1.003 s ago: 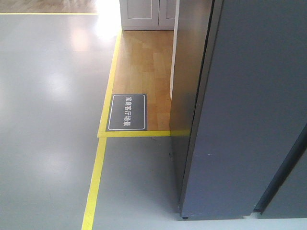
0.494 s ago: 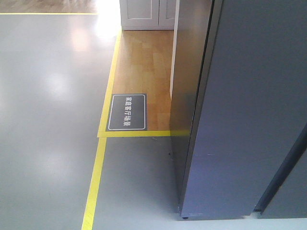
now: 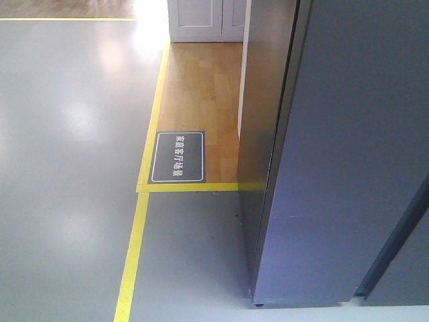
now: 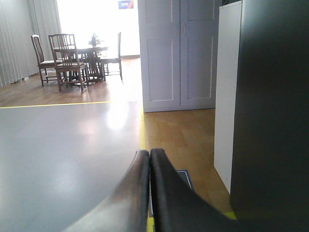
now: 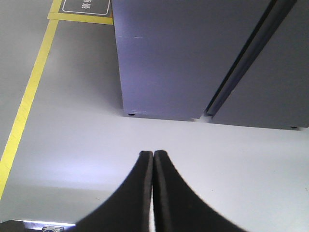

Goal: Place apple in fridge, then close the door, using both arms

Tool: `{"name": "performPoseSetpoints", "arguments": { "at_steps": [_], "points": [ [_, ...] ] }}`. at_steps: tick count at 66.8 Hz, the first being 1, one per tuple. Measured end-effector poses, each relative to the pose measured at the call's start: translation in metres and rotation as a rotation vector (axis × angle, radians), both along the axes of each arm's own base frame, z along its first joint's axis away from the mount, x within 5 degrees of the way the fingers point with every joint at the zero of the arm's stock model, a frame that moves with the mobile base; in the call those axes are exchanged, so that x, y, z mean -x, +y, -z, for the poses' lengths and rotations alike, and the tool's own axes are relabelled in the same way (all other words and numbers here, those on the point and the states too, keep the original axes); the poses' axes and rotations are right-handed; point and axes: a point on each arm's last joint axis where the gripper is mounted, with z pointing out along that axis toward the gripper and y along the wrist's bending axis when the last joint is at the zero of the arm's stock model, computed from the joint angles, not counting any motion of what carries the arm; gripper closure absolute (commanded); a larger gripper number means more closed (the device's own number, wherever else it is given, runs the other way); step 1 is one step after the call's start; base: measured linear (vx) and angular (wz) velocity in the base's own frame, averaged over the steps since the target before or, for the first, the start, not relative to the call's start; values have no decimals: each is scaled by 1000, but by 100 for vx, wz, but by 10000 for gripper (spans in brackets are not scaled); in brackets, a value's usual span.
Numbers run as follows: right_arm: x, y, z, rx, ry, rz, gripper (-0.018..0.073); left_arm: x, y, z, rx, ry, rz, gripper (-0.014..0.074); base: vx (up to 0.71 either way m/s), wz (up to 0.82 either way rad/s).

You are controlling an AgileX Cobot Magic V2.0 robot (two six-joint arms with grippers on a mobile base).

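The fridge rises at the right of the front view as a tall dark grey body. Its grey front also fills the top of the right wrist view, where a dark seam runs between two flat panels. The door lies flush with the body, and no white lining shows. The apple is out of view in every frame. My left gripper is shut with nothing in it, left of the fridge's dark side. My right gripper is shut and empty, above pale floor in front of the fridge's base.
Yellow tape lines border the grey floor, with a dark floor sign on wood flooring. White cupboard doors stand behind. A dining table with chairs is far back on the left.
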Motion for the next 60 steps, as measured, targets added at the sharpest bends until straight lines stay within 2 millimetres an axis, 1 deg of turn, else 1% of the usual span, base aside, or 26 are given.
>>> {"name": "performPoseSetpoints", "arguments": {
  "at_steps": [37,44,49,54,60],
  "points": [
    [0,0,0,0,7,0,562,0,0,0,2,-5,0,603,0,0],
    [0,-2,0,24,1,9,562,0,0,0,2,-5,0,603,0,0],
    [0,-4,-3,44,-48,18,562,0,0,0,2,-5,0,603,0,0],
    [-3,-4,-9,52,-148,21,562,0,0,0,2,-5,0,603,0,0],
    [-10,-4,-19,53,-308,12,562,0,0,0,2,-5,0,603,0,0]
  ]
}}
